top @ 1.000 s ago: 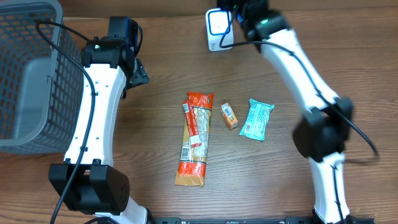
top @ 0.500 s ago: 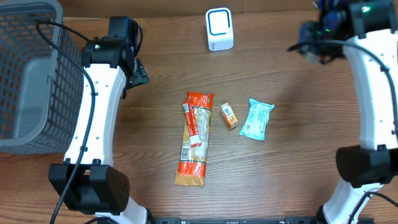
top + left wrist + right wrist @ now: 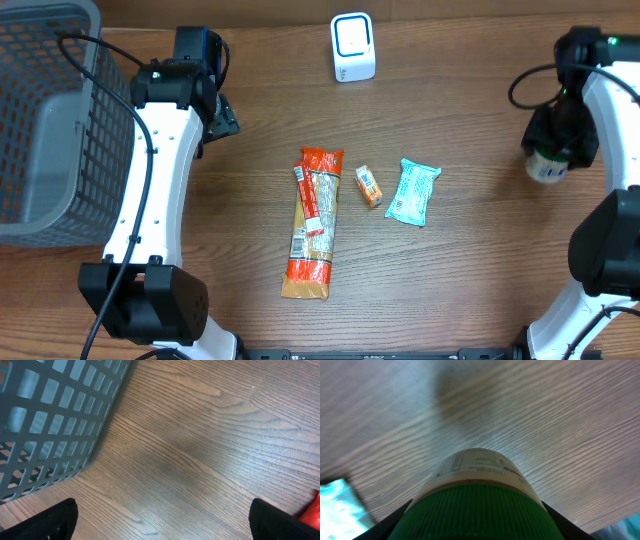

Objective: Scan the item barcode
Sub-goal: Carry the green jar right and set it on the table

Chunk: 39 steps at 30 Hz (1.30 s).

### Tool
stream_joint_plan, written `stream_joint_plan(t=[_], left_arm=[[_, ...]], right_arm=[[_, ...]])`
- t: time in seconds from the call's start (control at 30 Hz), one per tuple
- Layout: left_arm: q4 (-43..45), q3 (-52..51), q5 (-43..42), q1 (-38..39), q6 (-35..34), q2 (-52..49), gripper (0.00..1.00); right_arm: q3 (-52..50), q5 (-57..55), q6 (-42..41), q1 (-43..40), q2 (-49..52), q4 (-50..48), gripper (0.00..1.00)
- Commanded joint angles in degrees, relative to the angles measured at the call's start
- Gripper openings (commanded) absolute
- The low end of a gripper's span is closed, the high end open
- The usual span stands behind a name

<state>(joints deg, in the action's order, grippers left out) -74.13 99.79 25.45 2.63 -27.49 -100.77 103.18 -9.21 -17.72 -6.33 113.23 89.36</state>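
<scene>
– Wood-grain desk (image 3: pixel 470 280) filled the overhead view, didn't it? What lay on it?

– Yes. A grey mesh basket (image 3: pixel 45 120) stood at the left edge. A white scanner (image 3: pixel 352 47) with a blue-edged face stood at the far edge, near the middle. In the centre lay a long pasta pack (image 3: pixel 312 222), with a small orange box (image 3: pixel 369 186) just beside it. A teal pack (image 3: pixel 413 191) lay just right of the box. None of the three touched.

– And the item to scan?

– The jar (image 3: pixel 547 168) was at the far right, well apart from the scanner and from the three packs. The right end effector (image 3: pixel 558 140) held it, fingers closed on its sides. In the right wrist view the ribbed green lid (image 3: pixel 472 510) filled the lower frame. The pale body pointed away toward the wood.

– Did the jar touch the desk?

– No, it was held in the air. The arm covered most of it from above.

– Could you read a barcode?

– No. The printing near the jar's far end was too blurred.

– And the left end effector (image 3: pixel 160 525)?

– Spread wide, holding nothing. Its two dark fingertips sat in the bottom corners of its wrist view, with bare wood between them. The basket's wall was at the upper left.
</scene>
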Motion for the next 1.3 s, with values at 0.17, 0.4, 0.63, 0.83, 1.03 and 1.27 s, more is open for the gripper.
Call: stream_joint_plan(t=[0.17, 0.4, 0.63, 0.83, 1.03, 1.27], left_arm=[[0.1, 0.7, 0.0, 0.4, -0.2, 0.4, 1.0], [0.1, 0.7, 0.0, 0.4, -0.2, 0.4, 1.0], [0.1, 0.7, 0.0, 0.4, -0.2, 0.4, 1.0], [0.1, 0.7, 0.0, 0.4, -0.2, 0.4, 1.0], [0.1, 0.7, 0.0, 0.4, -0.2, 0.4, 1.0], [0.1, 0.7, 0.0, 0.4, -0.2, 0.4, 1.0]], right_arm=[[-15.6, 0.3, -0.8, -0.9, -0.3, -12.0, 0.04], [-22.8, 0.2, -1.0, -0.9, -0.3, -17.6, 0.08], [-24.8, 0.3, -1.0, -0.9, -0.3, -18.3, 1.0], [-21.6, 0.3, -1.7, -0.9, -1.8, -15.1, 1.0], [-11.4, 1.0, -1.6, -0.3, -7.1, -8.0, 1.0], [-5.2, 16.4, -1.6, 0.9, -10.4, -5.5, 1.0]])
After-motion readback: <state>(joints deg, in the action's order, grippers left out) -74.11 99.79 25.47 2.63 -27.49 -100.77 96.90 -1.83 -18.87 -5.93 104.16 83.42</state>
